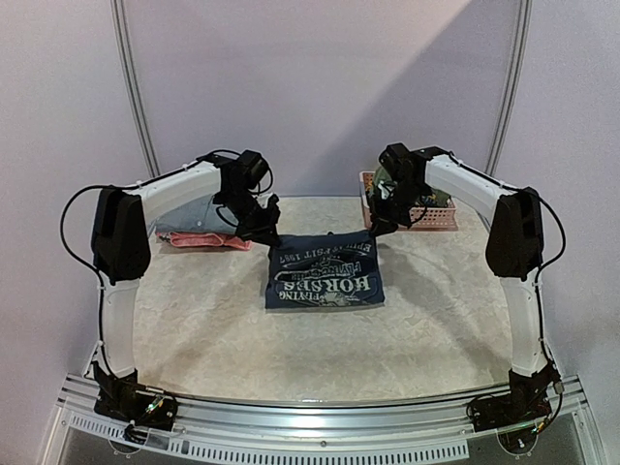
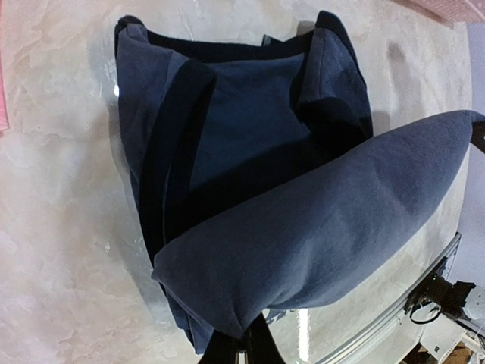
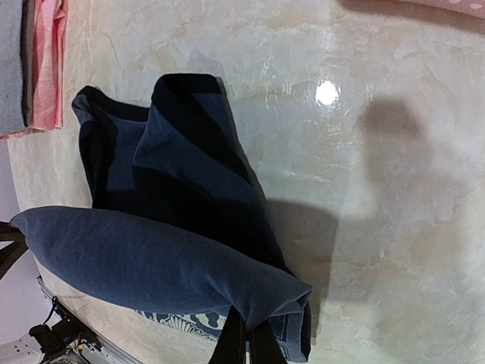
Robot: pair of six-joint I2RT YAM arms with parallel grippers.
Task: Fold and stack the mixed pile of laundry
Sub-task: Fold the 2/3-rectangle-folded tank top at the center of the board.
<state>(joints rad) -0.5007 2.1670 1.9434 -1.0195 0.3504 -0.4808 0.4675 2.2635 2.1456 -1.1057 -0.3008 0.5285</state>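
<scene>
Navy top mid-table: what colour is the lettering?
White lettering on the navy top. It shows best in the top external view; the wrist views mostly show plain fabric.

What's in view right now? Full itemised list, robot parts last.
navy top: one, navy with white lettering, table centre, far edge raised
folded stack: one, grey piece over pink piece, far left of table
basket: one, pink slatted, far right; contents mostly hidden by the arm
table: one, beige marbled
left gripper: one, black, shut on the top's far-left corner
right gripper: one, black, shut on its far-right corner
</scene>
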